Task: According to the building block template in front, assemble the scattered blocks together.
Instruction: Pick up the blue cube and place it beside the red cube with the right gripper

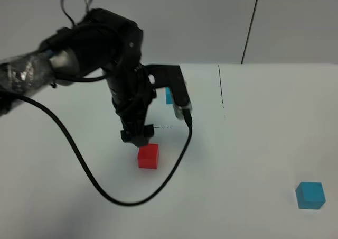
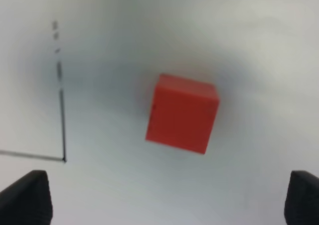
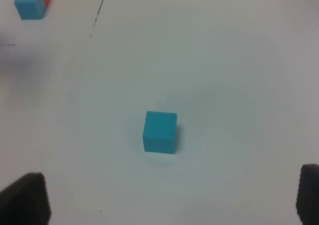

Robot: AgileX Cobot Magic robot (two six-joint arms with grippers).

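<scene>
The red cube (image 1: 148,156) lies on the white table (image 1: 253,144). My left gripper (image 1: 138,138) hangs open just above and behind it, touching nothing. In the left wrist view the red cube (image 2: 182,113) lies ahead of the open left gripper (image 2: 164,205), whose fingertips (image 2: 25,197) show at the corners. The cyan cube (image 1: 310,195) lies alone at the front right. In the right wrist view the cyan cube (image 3: 160,131) lies ahead of my open right gripper (image 3: 167,205). The template (image 3: 32,1) is a red-cyan pair; in the high view only its cyan part (image 1: 169,95) shows behind the left arm.
A black cable (image 1: 121,196) from the left arm loops over the table in front of the red cube. Thin black lines (image 1: 220,85) are marked on the table near the template. The right arm is out of the high view.
</scene>
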